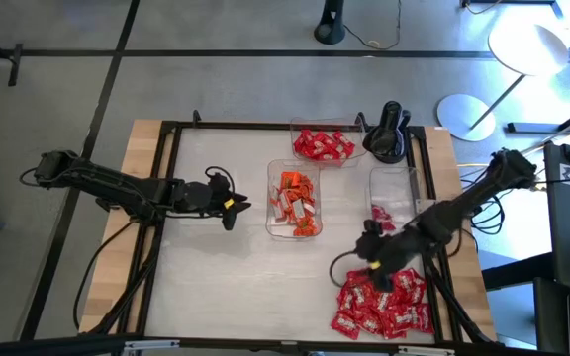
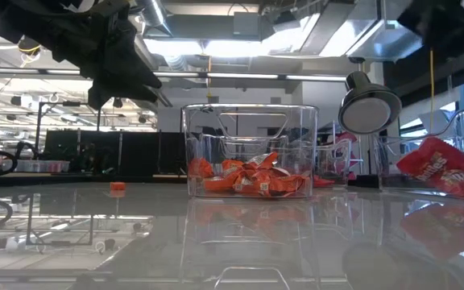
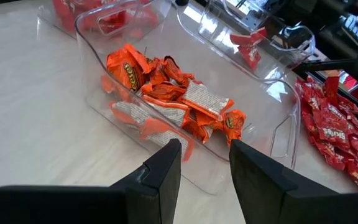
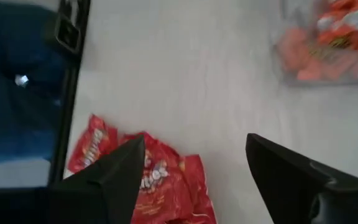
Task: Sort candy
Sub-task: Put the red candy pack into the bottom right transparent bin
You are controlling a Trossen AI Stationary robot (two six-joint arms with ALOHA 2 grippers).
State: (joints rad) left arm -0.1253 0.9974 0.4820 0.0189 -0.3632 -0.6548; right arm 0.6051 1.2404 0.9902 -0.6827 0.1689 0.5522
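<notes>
Right claw [image 4: 191, 171] gapes, covering part of red candy [image 4: 160, 180]

Orange candy [image 1: 295, 203] lies heaped and crumpled in the middle clear tray, just ahead of my left fingers [image 3: 166, 171]. White-marked red pieces [image 1: 323, 145] fill the far tray. A loose pile of red white-marked sweets [image 1: 384, 305] sprawls flat on the surface near my right fingers [image 4: 126, 171].
</notes>
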